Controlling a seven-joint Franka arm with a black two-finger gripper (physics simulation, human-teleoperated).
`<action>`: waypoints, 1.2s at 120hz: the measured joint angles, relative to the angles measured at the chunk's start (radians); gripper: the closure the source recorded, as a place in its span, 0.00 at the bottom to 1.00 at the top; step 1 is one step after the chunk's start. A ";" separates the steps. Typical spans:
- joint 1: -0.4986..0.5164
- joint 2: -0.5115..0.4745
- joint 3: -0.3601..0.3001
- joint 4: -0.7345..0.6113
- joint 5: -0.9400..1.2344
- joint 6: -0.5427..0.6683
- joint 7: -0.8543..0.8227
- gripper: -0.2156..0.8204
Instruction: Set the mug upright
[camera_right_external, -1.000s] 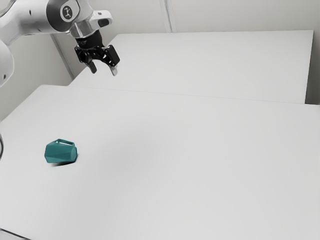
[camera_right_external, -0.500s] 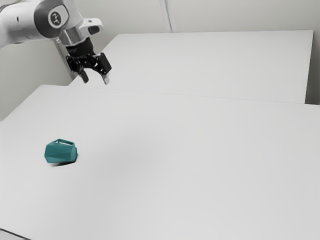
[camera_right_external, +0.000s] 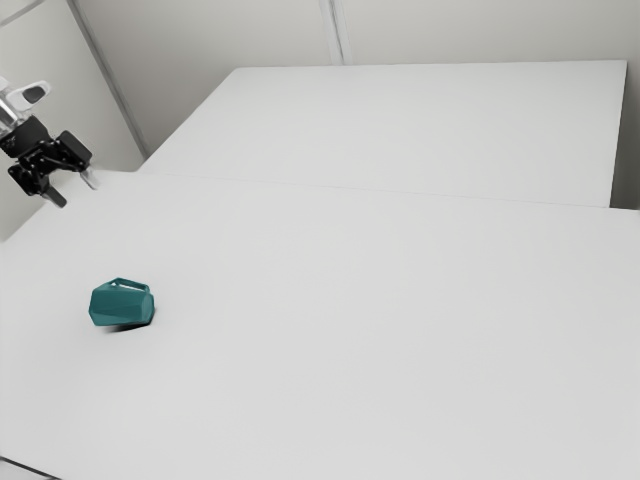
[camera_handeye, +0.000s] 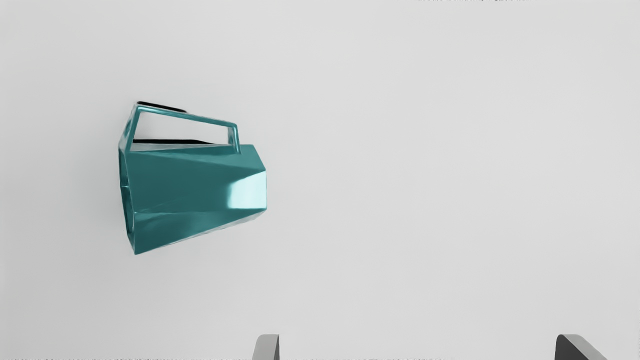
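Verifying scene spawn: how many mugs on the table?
1. The teal mug lies on its side on the table, toward the exterior view's left, apart from the open end effector. Can't rule out others beyond the frames.

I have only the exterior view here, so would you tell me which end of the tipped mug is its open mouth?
Observer: The wrist view shows the mouth at the wider end of the mug.
Operator: Thank you. Is the mug lined up with the gap between the fingers?
Observer: No, in the wrist view it lies off to one side of that gap, its narrower end closer than its mouth to the nearer finger.
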 joint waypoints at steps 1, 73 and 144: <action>0.007 0.003 0.000 0.001 -0.003 -0.001 0.006 0.21; 0.260 0.324 -0.005 0.012 -0.226 -0.052 0.349 0.21; 0.294 0.385 -0.007 -0.190 -0.496 0.035 0.578 0.21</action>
